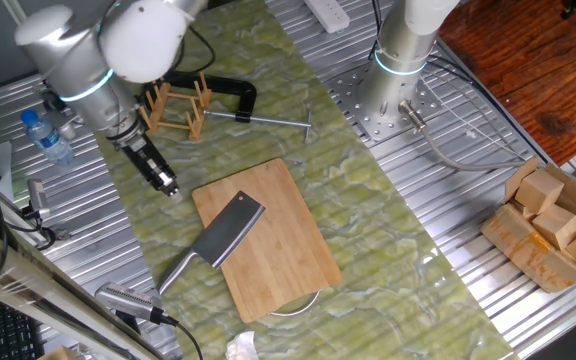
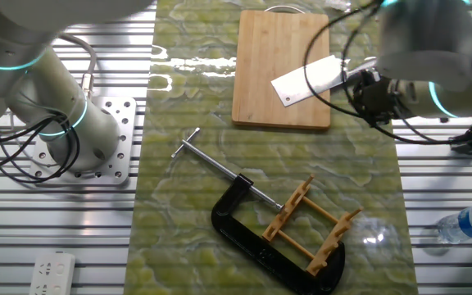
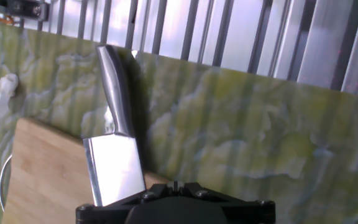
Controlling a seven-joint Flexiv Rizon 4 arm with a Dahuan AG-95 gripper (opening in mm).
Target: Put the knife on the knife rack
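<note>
The knife [image 1: 226,233] lies on the bamboo cutting board [image 1: 278,250], blade on the board's left edge, silver handle pointing off it toward the near left. It also shows in the other fixed view [image 2: 306,79] and the hand view [image 3: 115,155]. The knife rack [image 1: 176,108], light wood with upright pegs, stands at the back of the green mat, also in the other fixed view [image 2: 311,225]. My gripper [image 1: 168,185] hovers above the mat between the rack and the knife, fingers together and empty. In the hand view the gripper [image 3: 176,186] sits just beside the blade.
A black C-clamp [image 1: 230,93] with a metal rod lies against the rack. A water bottle [image 1: 48,137] stands left. A cardboard box of wooden blocks [image 1: 553,225] is at the right. A second arm's base [image 1: 398,60] stands at the back. A crumpled tissue [image 1: 240,348] lies near the front.
</note>
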